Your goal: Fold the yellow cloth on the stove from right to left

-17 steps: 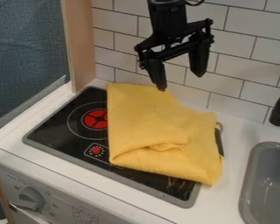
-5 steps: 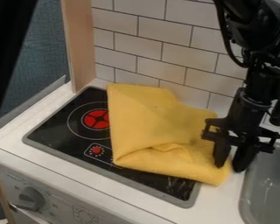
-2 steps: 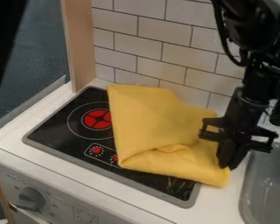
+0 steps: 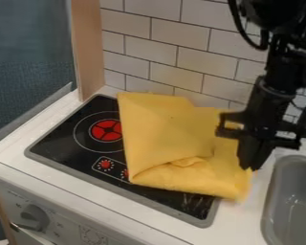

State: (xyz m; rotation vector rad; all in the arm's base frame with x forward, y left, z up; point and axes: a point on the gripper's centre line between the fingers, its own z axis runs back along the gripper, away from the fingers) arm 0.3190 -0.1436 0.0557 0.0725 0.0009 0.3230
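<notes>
- First, at the far left, a dark blue-green surface (image 4: pixel 27 62) stands behind a pale slanting edge, and below it a grey knob (image 4: pixel 33 217) sits on the front panel of the toy kitchen.
- Next comes an upright wooden post (image 4: pixel 88 52), its foot meeting the white worktop (image 4: pixel 47 174) at the back, near a corner of the black hob (image 4: pixel 60 129).
- The hob, edged with a grey rim, bears a red burner (image 4: pixel 106 130) inside a thin pale ring; nearer the front is a small red dial mark (image 4: pixel 105 164), with a second one partly under the cloth.
- Behind runs a wall of white tiles (image 4: pixel 149 48) with dark joints.
- A yellow cloth (image 4: pixel 175 139) lies folded across the middle and right of the hob, its left edge beside the burner, a loose crease near its front, and its right side reaching past the hob's rim.
- At the cloth's right side, the black gripper (image 4: pixel 249 168) points downward from the arm (image 4: pixel 270 91) at the upper right, clenched on the cloth's edge.
- Farthest right, a grey sink (image 4: pixel 296 191) is set into the worktop, close to the gripper but apart from the cloth.
</notes>
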